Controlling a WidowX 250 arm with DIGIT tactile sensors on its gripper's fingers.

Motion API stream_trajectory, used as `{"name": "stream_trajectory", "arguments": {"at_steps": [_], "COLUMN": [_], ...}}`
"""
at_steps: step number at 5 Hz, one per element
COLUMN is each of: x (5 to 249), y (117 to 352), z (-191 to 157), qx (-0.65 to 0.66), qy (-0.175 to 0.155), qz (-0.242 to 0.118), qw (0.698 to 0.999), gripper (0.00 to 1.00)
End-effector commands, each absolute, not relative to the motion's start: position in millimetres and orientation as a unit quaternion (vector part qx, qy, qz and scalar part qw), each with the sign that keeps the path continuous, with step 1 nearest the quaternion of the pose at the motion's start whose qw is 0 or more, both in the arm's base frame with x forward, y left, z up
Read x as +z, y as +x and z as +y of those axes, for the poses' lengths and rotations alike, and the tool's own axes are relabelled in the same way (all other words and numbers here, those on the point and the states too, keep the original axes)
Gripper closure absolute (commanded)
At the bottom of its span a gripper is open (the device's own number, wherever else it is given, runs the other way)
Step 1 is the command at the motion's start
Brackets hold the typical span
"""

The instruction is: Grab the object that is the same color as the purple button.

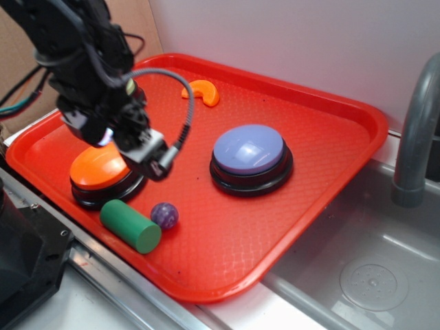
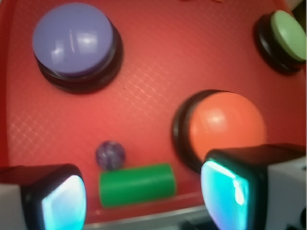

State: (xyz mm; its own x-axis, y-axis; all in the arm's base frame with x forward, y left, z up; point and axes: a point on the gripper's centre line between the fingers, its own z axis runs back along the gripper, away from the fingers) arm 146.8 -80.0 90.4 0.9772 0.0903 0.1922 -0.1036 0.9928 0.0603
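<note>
The grab is not done yet; the small purple ball (image 1: 164, 215) sits on the red tray (image 1: 330, 137), touching the green cylinder (image 1: 130, 225), near the orange button (image 1: 98, 167); the gripper (image 2: 144, 199) hangs above with its fingers (image 2: 60, 199) wide apart and empty; it must go down and close on the ball, which matches the purple button (image 1: 249, 149).

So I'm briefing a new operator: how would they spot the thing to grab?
Start at the red tray and find the orange button near its front edge. Just in front lies a green cylinder; the purple ball sits beside it, the only small, round, mottled purple piece.
</note>
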Motion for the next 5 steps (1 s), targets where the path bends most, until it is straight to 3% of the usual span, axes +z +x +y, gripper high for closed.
{"name": "stream_trajectory", "arguments": {"at_steps": [1, 4, 5], "x": [52, 24, 16], "y": [163, 165, 166], "z": [-102, -95, -92], "qx": [0.034, 0.037, 0.031], "qy": [0.005, 0.001, -0.026], "qz": [-0.111, -0.081, -0.063], "qw": [0.993, 0.996, 0.997], "gripper": [0.00, 0.00, 0.00]}}
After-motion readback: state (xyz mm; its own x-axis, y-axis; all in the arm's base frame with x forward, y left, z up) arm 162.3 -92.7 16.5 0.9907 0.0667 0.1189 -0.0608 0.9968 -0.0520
